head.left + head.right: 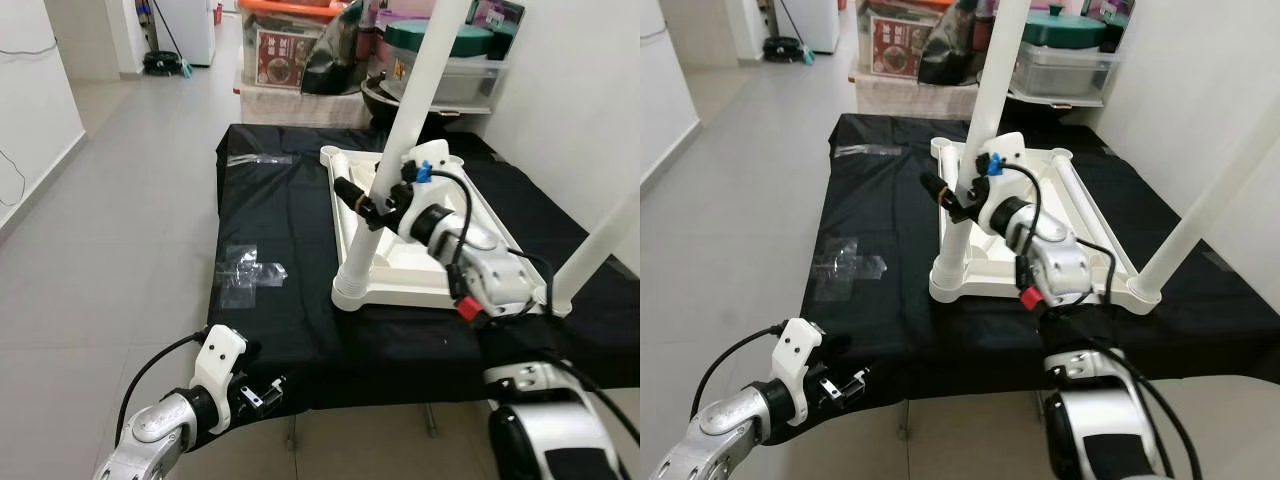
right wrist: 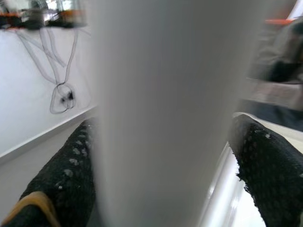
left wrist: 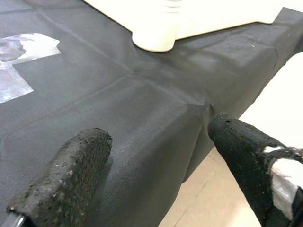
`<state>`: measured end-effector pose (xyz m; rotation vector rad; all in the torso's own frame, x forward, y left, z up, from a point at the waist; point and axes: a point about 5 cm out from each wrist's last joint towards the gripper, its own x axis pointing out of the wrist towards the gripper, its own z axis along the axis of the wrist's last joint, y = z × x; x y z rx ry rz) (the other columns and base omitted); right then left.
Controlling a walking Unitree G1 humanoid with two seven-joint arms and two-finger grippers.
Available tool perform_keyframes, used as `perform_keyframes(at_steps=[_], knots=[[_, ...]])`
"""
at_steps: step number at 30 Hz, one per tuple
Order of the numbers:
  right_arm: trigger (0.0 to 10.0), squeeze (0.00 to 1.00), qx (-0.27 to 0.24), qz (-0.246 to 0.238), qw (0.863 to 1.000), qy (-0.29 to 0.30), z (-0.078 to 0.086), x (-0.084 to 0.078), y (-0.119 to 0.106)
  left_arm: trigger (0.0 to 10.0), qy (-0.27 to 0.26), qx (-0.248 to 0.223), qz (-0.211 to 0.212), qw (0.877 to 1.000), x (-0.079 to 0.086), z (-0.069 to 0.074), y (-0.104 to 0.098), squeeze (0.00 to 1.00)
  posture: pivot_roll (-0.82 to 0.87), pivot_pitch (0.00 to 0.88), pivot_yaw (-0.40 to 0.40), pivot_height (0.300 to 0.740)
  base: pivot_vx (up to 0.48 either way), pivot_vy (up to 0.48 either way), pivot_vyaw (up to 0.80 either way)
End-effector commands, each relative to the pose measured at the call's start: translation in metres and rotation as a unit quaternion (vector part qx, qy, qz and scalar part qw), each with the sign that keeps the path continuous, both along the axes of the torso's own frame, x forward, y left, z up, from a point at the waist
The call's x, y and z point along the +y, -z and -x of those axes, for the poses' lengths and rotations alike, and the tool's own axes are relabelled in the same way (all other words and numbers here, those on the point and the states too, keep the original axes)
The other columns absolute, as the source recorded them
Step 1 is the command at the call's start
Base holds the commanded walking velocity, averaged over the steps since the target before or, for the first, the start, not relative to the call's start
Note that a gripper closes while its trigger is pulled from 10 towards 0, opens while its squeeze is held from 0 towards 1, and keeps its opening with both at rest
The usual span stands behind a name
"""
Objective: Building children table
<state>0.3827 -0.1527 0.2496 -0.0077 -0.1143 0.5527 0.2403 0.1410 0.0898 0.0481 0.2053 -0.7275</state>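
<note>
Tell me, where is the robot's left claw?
The left claw hangs low on the robot's left, open, at the near edge of the black cloth.

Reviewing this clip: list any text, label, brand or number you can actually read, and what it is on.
Nothing can be read here.
Red printed box behind the black-covered table: has print, too small and blurred.
White table leg held by the right gripper: no marking.
Left gripper: no marking.

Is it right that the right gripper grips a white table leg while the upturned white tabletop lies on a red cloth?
Not quite: the cloth is black, as the left eye view shows. The right gripper does grip the white table leg, and the tabletop lies upturned.
</note>
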Motion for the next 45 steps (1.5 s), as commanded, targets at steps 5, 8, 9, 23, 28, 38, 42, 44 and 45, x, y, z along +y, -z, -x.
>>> perform_keyframes(at_steps=[5,8,9,23,28,38,42,44,45], knots=[[10.0,0.0,-0.008,-0.002,1.0,-0.012,-0.004,-0.011,-0.003,10.0,0.006,0.004,0.0,1.0,-0.002,0.002,0.0,0.0,0.04,0.0,-0.125,0.74,0.0,0.0,0.0],[10.0,0.0,-0.015,-0.012,0.999,-0.044,-0.002,-0.011,-0.004,10.0,0.005,0.004,0.0,1.0,-0.001,0.003,0.001,0.0,0.04,0.0,-0.126,0.74,0.0,0.0,0.0],[10.0,0.0,-0.018,-0.015,0.998,-0.059,-0.001,-0.011,-0.004,10.0,0.004,0.004,0.0,1.0,-0.001,0.003,0.001,0.0,0.04,0.0,-0.125,0.74,0.0,0.0,0.0],[7.1,0.0,-0.008,-0.018,0.996,-0.089,-0.003,-0.014,0.007,10.0,0.007,0.004,-0.002,1.0,-0.001,0.003,0.0,0.0,0.04,0.0,-0.122,0.74,0.0,0.0,0.0],[0.0,0.0,0.002,-0.014,0.997,-0.077,-0.006,-0.019,0.012,10.0,0.006,0.004,-0.003,1.0,-0.001,0.003,0.001,0.0,0.05,0.0,-0.125,0.74,0.0,0.0,0.0],[0.0,0.0,-0.005,-0.012,0.997,-0.071,-0.007,-0.022,0.012,10.0,0.006,0.004,-0.005,1.0,0.0,0.003,0.001,0.0,0.05,0.0,-0.122,0.74,0.0,0.0,0.0],[0.0,0.0,-0.004,-0.005,0.998,-0.063,-0.008,-0.022,0.015,10.0,0.008,0.004,-0.006,1.0,0.0,0.003,0.001,0.0,0.04,0.0,-0.119,0.74,0.0,0.0,0.0],[0.0,0.0,-0.004,-0.002,0.998,-0.064,-0.007,-0.02,0.017,10.0,0.008,0.004,-0.006,1.0,0.0,0.003,0.001,0.0,0.04,0.0,-0.119,0.74,0.0,0.0,0.0],[0.0,0.0,-0.004,-0.002,0.998,-0.064,-0.007,-0.02,0.017,10.0,0.008,0.004,-0.006,1.0,0.0,0.003,0.001,0.0,0.04,0.0,-0.119,0.74,0.0,0.0,0.0]])
